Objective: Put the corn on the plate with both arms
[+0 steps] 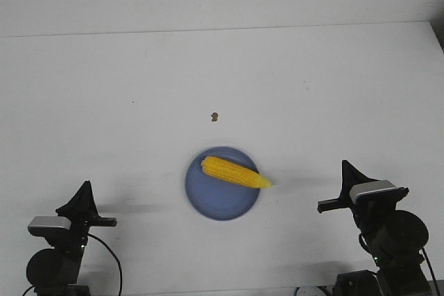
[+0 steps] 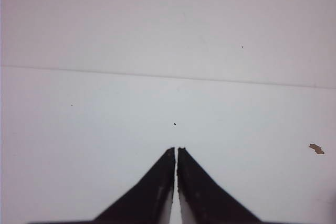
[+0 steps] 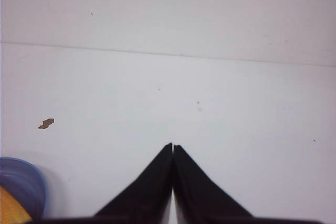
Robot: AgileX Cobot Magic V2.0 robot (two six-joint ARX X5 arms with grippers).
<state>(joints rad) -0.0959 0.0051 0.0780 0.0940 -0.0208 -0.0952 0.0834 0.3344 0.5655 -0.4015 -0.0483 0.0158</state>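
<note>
Between the two pincers, nearer the right gripper (image 1: pixel 345 166) than the left gripper (image 1: pixel 85 186), the corn (image 1: pixel 234 172) lies across the plate (image 1: pixel 215 202), its pointed tip overhanging the rim toward the right one, so the placing looks done. Both pincers are clenched on nothing and sit well apart from the plate, likely parked clear; the white table (image 1: pixel 104 102) beyond them bears only a small brown speck (image 1: pixel 214 116).

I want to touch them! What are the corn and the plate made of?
The corn looks like plastic: very bright, even yellow with neat bumpy kernels, though it could be real. The plate seems smooth, matte blue plastic with an even rim; ceramic is possible.
</note>
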